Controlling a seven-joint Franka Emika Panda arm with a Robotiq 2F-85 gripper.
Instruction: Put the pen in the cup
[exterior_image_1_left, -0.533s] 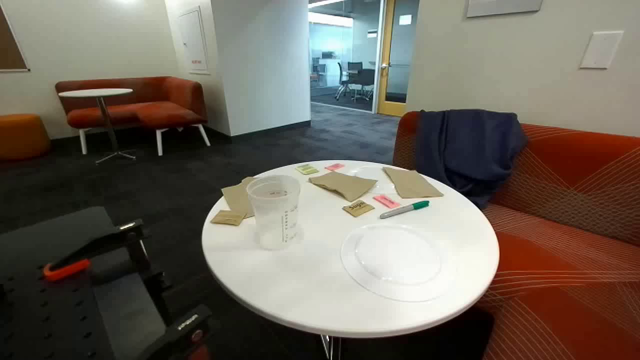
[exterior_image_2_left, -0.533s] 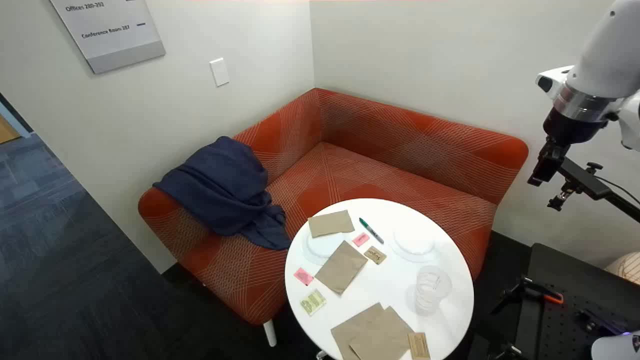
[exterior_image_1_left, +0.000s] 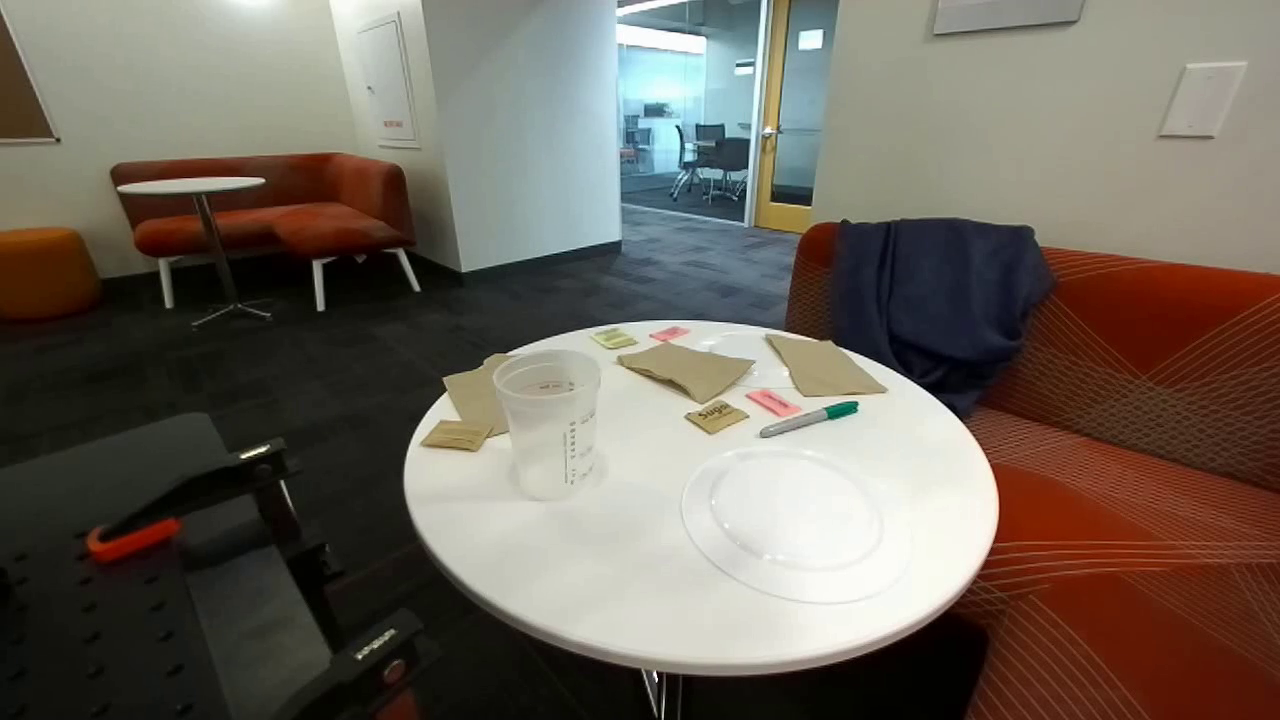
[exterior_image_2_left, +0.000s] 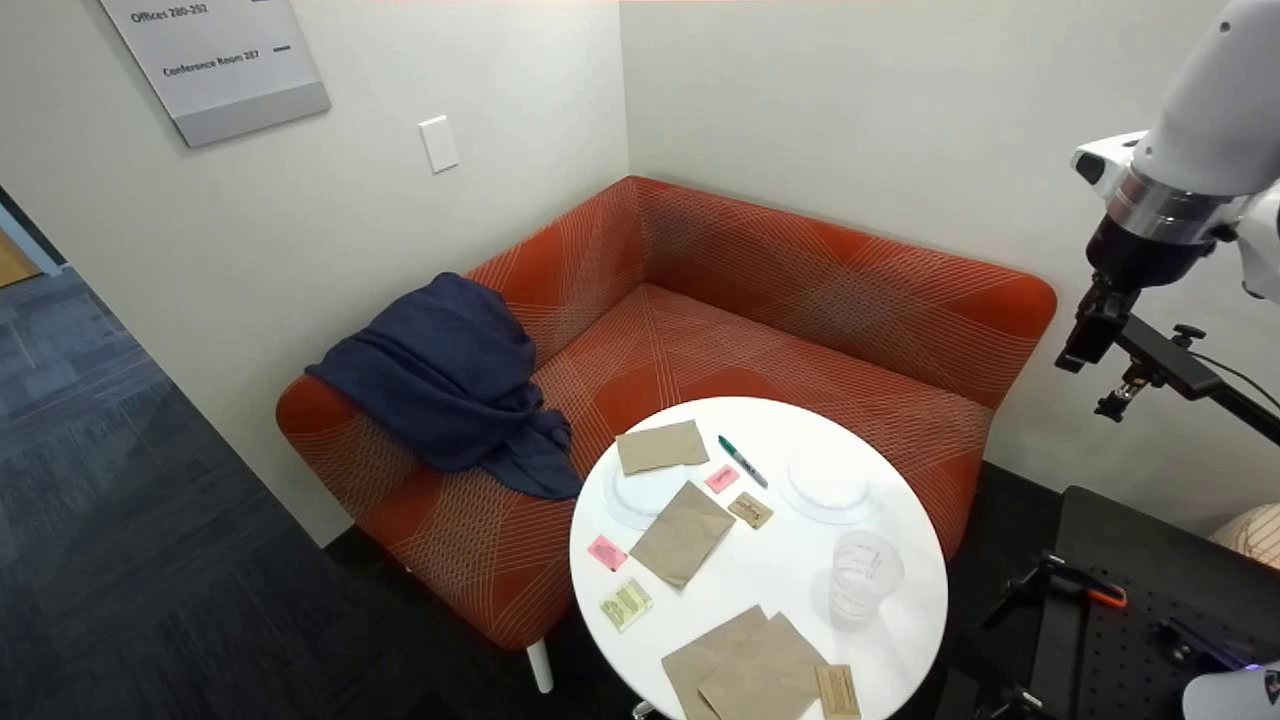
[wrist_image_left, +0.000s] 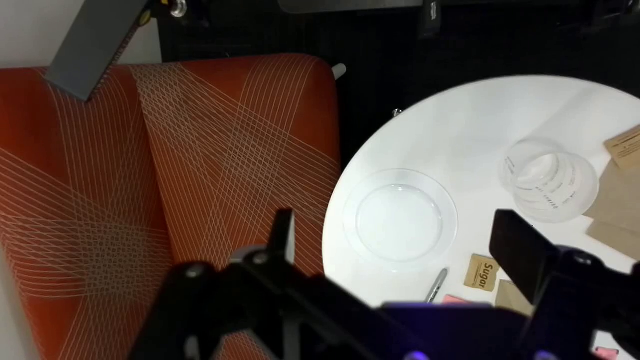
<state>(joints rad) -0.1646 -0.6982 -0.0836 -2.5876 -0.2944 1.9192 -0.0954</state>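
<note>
Your gripper (wrist_image_left: 392, 235) has its fingers (wrist_image_left: 517, 250) spread wide, and nothing is held between them. In an exterior view they hang high in the air, well apart from the table (exterior_image_1_left: 600, 600) and from the pen (exterior_image_2_left: 743, 461). The pen lies flat on the table, just beside the pink packet (exterior_image_1_left: 774, 402) and near the clear plate (exterior_image_1_left: 795, 515). Its green cap points away from the upright cup (exterior_image_1_left: 550, 430); the grey end is the one nearer to it.

The relation that decides your move, I think, is the crossing of two directions. In the wrist view, the visible part of the pen runs almost square to the line from fingertip to fingertip, only with some slant; the cap end is hidden behind the gripper. So I judge that you need to travel out over the table, past the plate, make a small turn of the wrist, and then descend across the barrel.
</note>
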